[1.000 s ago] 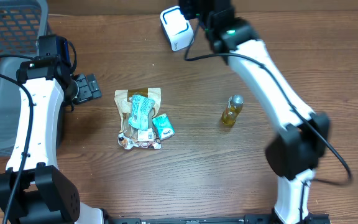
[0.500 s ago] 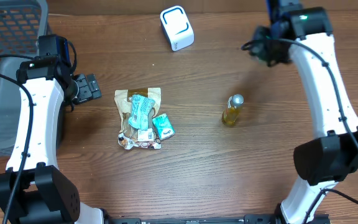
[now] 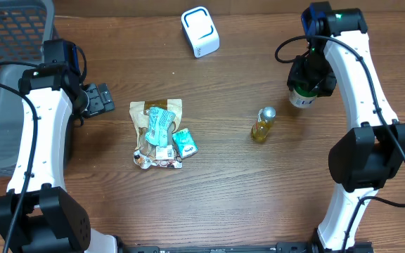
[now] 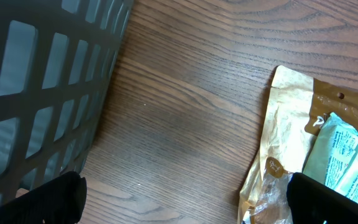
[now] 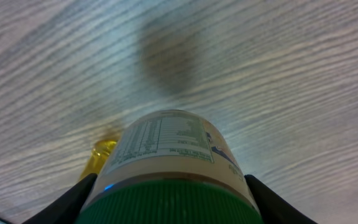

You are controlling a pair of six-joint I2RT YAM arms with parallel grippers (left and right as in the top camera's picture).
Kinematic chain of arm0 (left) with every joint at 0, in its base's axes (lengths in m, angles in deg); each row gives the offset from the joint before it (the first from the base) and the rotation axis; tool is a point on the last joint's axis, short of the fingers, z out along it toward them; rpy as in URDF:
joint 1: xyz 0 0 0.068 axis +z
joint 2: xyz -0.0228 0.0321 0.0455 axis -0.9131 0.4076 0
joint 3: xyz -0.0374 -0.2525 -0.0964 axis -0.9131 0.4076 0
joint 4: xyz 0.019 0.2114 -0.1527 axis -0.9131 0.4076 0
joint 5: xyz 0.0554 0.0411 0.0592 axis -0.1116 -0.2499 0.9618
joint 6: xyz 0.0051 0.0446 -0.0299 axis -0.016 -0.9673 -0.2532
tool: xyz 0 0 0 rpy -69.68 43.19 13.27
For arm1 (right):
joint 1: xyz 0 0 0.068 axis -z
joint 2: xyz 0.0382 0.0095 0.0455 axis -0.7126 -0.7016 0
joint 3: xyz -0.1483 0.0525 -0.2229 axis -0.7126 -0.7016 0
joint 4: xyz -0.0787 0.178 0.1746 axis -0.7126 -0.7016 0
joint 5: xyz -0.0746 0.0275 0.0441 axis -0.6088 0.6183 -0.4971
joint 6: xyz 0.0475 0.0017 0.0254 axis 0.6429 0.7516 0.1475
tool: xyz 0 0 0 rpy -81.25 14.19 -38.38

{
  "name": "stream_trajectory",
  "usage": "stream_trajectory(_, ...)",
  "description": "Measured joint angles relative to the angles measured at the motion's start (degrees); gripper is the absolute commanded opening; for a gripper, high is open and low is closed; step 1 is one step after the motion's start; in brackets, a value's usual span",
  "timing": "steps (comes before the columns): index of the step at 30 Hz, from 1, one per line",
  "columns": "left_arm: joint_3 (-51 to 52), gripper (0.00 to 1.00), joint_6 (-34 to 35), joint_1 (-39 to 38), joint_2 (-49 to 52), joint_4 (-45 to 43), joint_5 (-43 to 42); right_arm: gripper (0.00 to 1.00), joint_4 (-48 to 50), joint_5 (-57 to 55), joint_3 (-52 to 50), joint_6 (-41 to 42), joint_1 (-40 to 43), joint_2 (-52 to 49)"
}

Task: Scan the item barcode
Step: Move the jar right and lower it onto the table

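Green-capped jar point(image 5: 166, 143) hangs over the surface point(image 3: 259, 204), pinched in the half-closed right tool point(image 3: 305, 87), well apart from the white scanner point(image 3: 200, 31); its round wall could twist, turning the barcode away.

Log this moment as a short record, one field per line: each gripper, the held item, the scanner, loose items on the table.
left gripper: open, empty, beside the grey basket
right gripper: closed on the green-lidded jar
jar label: printed panel faces the wrist camera; no barcode discernible
scanner: white, at the table's far edge, apart from the jar
loose items: yellow bottle; snack pouch with small packets on it
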Motion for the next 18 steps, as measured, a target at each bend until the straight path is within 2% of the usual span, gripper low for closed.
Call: stream_trajectory(18, 0.0, 0.99, 0.0, 0.0, 0.0, 0.0, 0.0, 0.24, 0.8, -0.1, -0.7, 0.0, 0.0, 0.0)
